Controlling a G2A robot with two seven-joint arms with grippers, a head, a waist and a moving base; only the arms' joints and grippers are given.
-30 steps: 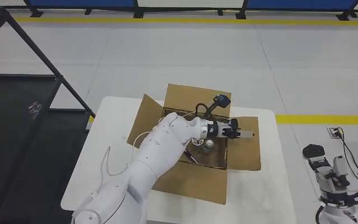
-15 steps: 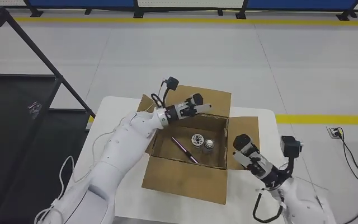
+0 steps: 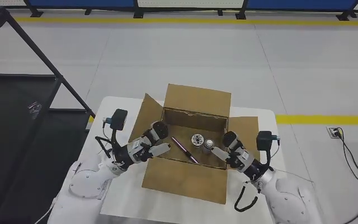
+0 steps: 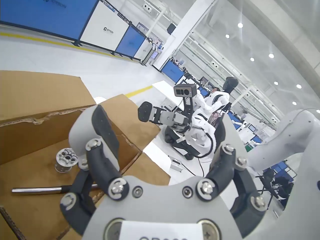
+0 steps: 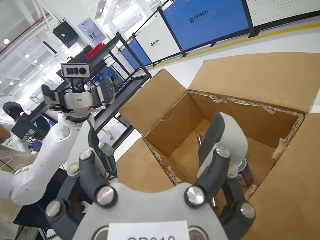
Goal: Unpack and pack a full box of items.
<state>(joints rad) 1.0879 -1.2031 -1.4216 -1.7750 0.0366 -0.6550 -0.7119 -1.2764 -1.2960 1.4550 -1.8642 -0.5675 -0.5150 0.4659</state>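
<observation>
An open cardboard box (image 3: 184, 179) stands on the white table (image 3: 103, 120), its flaps folded outward. On its floor lie a dark slim rod (image 3: 184, 149), a round metal spool (image 3: 197, 139) and a small bottle (image 3: 208, 144). My left gripper (image 3: 158, 140) hovers open over the box's left rim. The left wrist view has the left gripper (image 4: 162, 126) with the spool (image 4: 65, 159) and the rod (image 4: 37, 190) below it. At the box's right wall my right gripper (image 3: 226, 145) is open. In its wrist view the right gripper (image 5: 155, 136) is above the bottle (image 5: 243, 173).
A black metal rack (image 3: 33, 112) stands left of the table. Bare table surface lies left of the box and along its right side. The back flap (image 3: 197, 99) leans outward; the right flap (image 3: 246, 151) lies flat.
The left arm has pulled back from the box's far side to its left rim. The right arm came in from the right and now sits closer to the box's right wall.
</observation>
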